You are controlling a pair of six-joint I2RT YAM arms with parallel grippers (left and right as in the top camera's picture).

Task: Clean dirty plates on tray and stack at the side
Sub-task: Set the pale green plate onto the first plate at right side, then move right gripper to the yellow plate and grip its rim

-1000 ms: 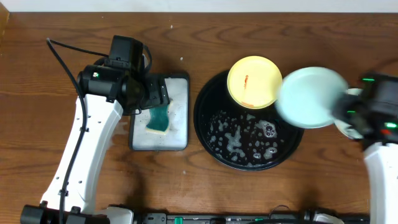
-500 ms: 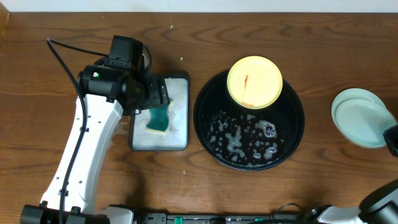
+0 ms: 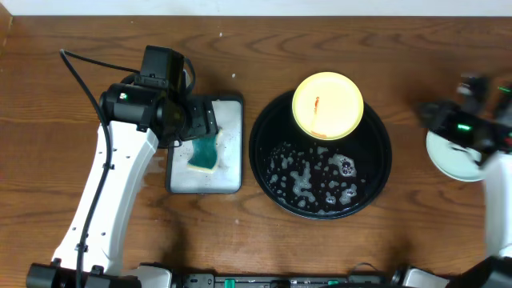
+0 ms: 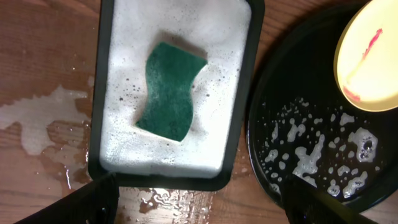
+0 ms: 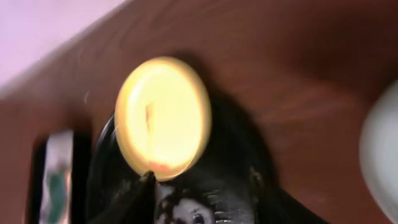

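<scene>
Suds on tray (image 3: 376, 156), near half. My left jaws wide apart over sponge (image 4: 171, 90). Right jaws apart, empty, by mint plate (image 3: 452, 164) on surface. Farthest: smeared yellow plate (image 3: 328, 104) at tray's far rim. I judge it light, stiff, slick; pinch rim.

This is looking like a robotics lab: the white left arm (image 3: 120, 168) and right arm (image 3: 498, 208) are standing at a wooden table (image 3: 80, 32), cable (image 3: 70, 68) trailing.

Hangs with left gripper (image 4: 199, 194) spread wide, pointing down; shows right gripper (image 5: 202, 191) blurred, fingers apart, empty.
</scene>
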